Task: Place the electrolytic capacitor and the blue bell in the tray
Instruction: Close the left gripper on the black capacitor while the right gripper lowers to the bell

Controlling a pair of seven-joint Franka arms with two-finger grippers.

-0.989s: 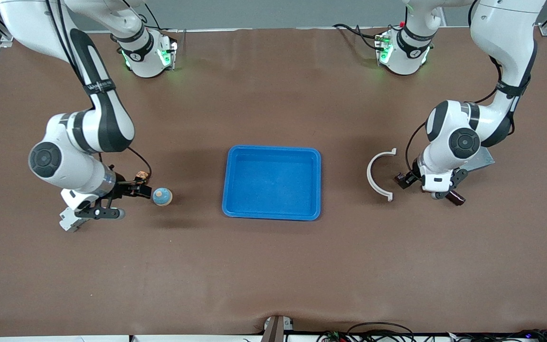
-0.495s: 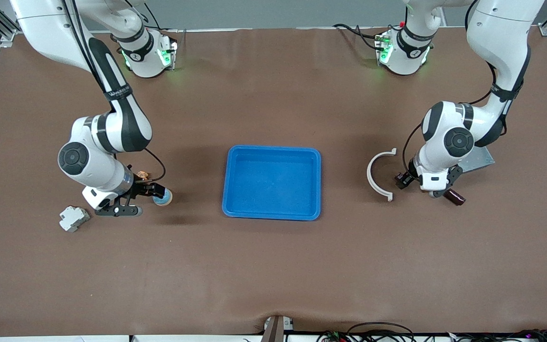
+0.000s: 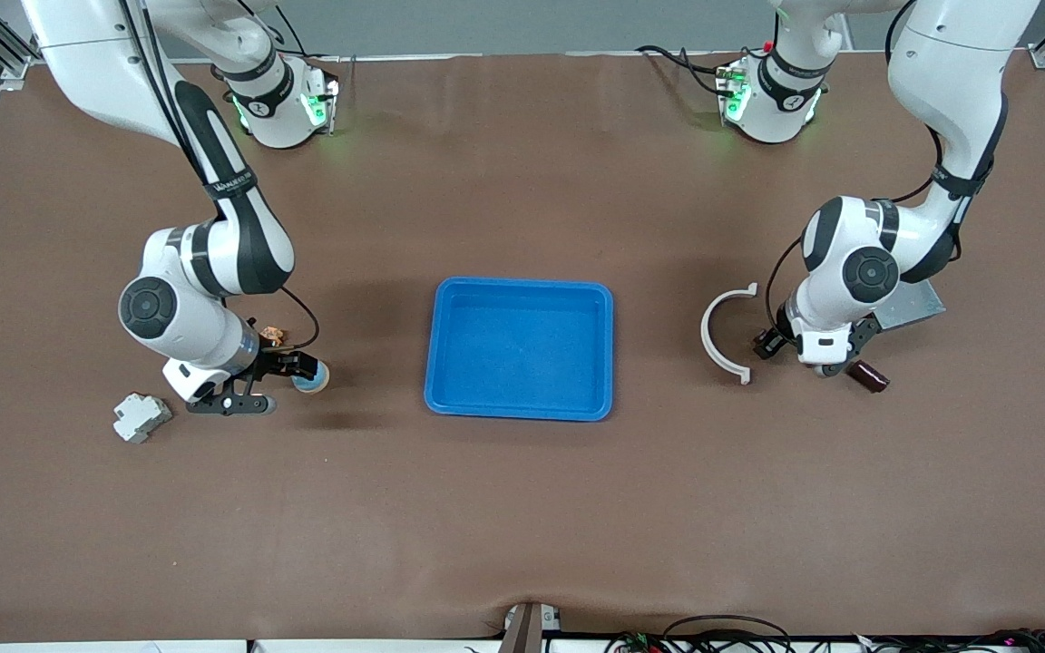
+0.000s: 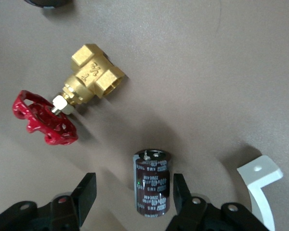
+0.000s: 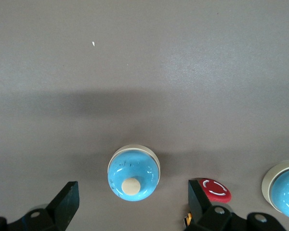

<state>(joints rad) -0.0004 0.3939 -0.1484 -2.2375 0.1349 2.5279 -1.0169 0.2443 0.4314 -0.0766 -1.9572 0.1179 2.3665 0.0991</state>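
Where the table runs toward the right arm's end, a small grey plastic block (image 3: 141, 416) lies by itself. Just beside it toward the tray, the right gripper (image 5: 133, 190) hangs low over the blue bell (image 3: 312, 376). Its pincer is spread wide, with one finger on each side of the bell and a clear gap to both. The bell sits upright on the table with its cream button on top. In the right wrist view, a red round button (image 5: 215, 188) lies close to the bell, and a second blue domed item (image 5: 285, 187) shows at the frame edge.

The tray (image 3: 437, 345) rests at the middle of the table with nothing in it, well apart from both task items.

Toward the left arm's end, a white half-ring (image 3: 713, 337) lies on the table. Beside it, the left gripper (image 4: 132, 185) is low over the electrolytic capacitor (image 4: 152, 183). The capacitor lies on its side between the fingers. The pincer is partly open: one finger is at the capacitor's side, and the second stands off with a visible gap. A brass valve (image 4: 94, 72) with a red handwheel lies near the capacitor. A grey metal plate (image 3: 913, 304) lies partly under the left arm.
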